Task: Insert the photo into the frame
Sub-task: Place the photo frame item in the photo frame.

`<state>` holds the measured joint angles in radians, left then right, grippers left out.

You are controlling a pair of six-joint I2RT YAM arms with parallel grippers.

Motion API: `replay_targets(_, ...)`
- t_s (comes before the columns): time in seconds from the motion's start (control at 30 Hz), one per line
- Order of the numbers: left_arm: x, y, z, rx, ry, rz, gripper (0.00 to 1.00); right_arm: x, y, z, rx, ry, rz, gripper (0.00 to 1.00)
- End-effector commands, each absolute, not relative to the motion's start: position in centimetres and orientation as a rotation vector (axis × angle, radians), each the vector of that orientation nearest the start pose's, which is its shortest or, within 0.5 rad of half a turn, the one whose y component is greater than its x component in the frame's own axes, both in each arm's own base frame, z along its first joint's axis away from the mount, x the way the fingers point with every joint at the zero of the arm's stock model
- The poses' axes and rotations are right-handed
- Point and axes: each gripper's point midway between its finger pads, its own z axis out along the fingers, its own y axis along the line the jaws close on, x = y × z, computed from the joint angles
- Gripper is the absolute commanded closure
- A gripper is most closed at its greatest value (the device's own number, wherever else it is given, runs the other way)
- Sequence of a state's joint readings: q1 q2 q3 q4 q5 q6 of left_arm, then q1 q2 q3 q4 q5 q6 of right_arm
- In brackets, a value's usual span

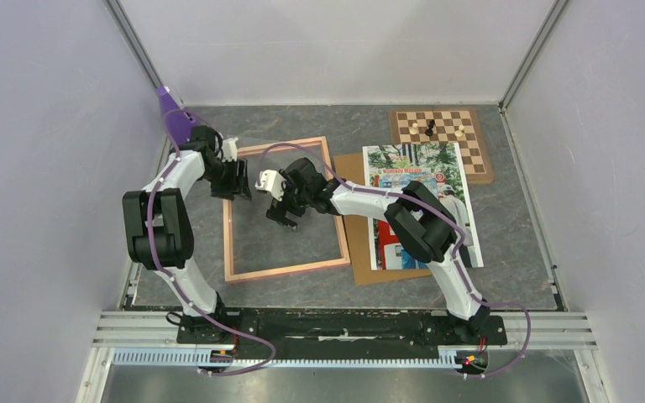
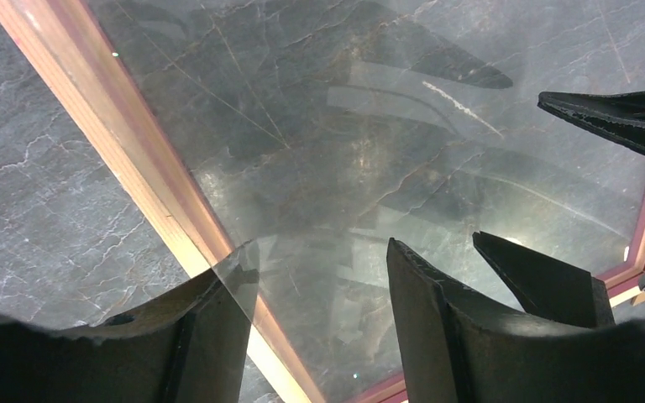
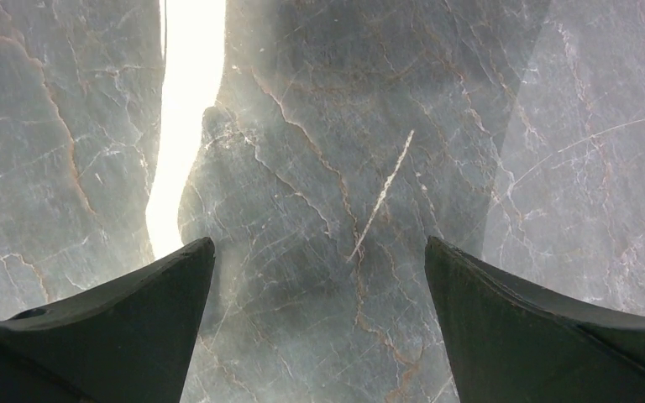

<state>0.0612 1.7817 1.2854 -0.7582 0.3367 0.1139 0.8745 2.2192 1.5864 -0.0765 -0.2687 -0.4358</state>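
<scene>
In the lower middle of the overhead view lies the frame (image 1: 285, 269), a large thin-edged rectangle showing its pale salmon-wood side, flat on the grey marbled table (image 1: 512, 243). Nothing but tabletop shows through the clear glass over its opening.

Both grippers hang over the frame's upper half. The left gripper (image 1: 237, 180) is at the upper left rail. In its wrist view its fingers (image 2: 218, 319) stand apart, with a clear glass pane (image 2: 344, 126) below them. One edge of the pane crosses the wooden rail near the left finger. Whether the pane sits squarely in the frame I cannot tell. The right gripper (image 1: 275, 200) is just inside the opening, with its fingers (image 3: 504, 311) spread wide and holding nothing.

Right of centre, the photo (image 1: 411, 180), a large colour print with green foliage at its top, lies flat on a plain brown backing board (image 1: 354, 243). It is just beside the frame, outside it and partly under the right arm.

At the upper right is a brown-and-cream chessboard (image 1: 462, 151) bearing a few pieces.

As I judge it, the main step is not yet done: neither gripper holds the photo, and picking it up, carrying it across and seating it all remain.
</scene>
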Motion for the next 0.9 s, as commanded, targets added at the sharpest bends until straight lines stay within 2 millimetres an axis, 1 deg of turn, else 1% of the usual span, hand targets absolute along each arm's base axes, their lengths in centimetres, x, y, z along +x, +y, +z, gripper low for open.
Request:
replay_targets(0.0,36.0,-2.9,7.9,0.209,2.723,-0.39,0.34,34.5,46.0,4.2,-1.525,1.712,0.518,0.01)
replay_targets(0.17,36.0,-2.6,8.4,0.206,2.716,-0.362,0.29,34.5,45.9,4.3,-1.525,1.708,0.515,0.01)
replay_targets(0.3,35.9,-2.3,8.6,0.206,2.715,-0.336,0.28,34.4,45.8,4.3,-1.526,1.708,0.516,0.01)
replay_targets(0.37,36.0,-2.2,8.8,0.212,2.711,-0.325,0.27,34.4,45.8,4.4,-1.525,1.707,0.516,0.04)
replay_targets(0.73,36.0,-1.1,9.8,0.226,2.703,-0.242,0.26,34.3,45.9,4.3,-1.526,1.709,0.523,0.04)
replay_targets(0.87,36.2,-1.0,10.0,0.228,2.695,-0.232,0.25,34.2,45.9,4.3,-1.525,1.71,0.526,0.04)
